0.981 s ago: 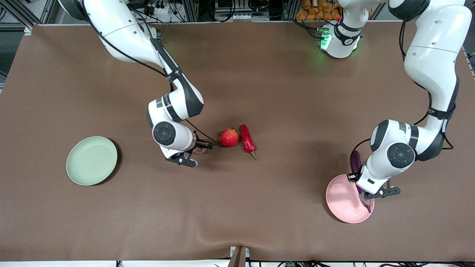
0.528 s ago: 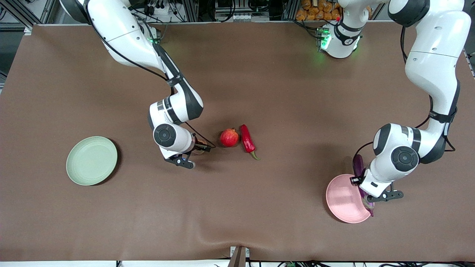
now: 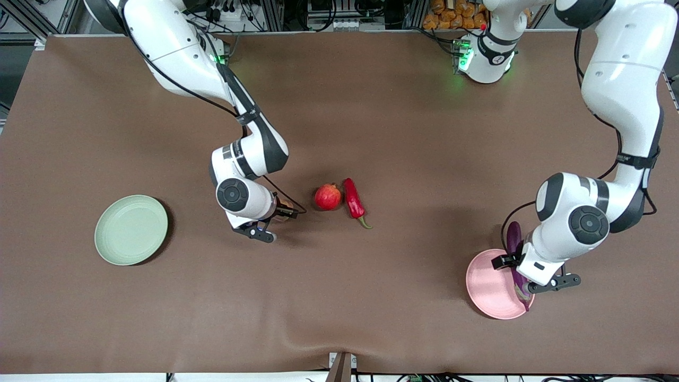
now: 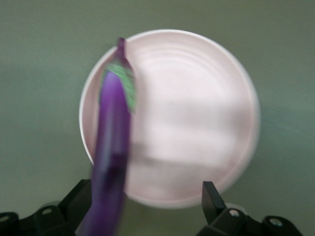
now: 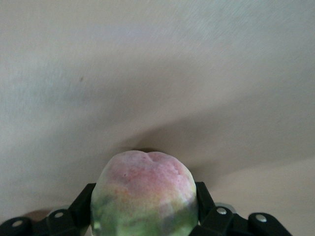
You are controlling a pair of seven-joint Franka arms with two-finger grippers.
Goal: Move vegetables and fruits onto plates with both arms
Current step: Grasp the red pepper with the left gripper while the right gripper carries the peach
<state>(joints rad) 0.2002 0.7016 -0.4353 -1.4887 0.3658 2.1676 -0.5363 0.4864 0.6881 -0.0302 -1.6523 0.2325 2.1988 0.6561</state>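
Our right gripper (image 5: 143,206) clamps the peach (image 5: 143,191) between both fingers, beside the pomegranate (image 3: 328,197). Our left gripper (image 4: 147,206) stands wide open; the eggplant (image 4: 112,147) leans against one finger, tip over the pink plate (image 4: 197,123).

No text, label, brand, number or sign can be read anywhere in these views; any markings on the arms are too small to make out.

Both pincers switched state
Left pincer (image 4: 147,206) has spread, releasing the eggplant (image 4: 112,152) over the pink plate (image 4: 197,118); right pincer (image 5: 145,209) has clamped onto the peach (image 5: 144,194)
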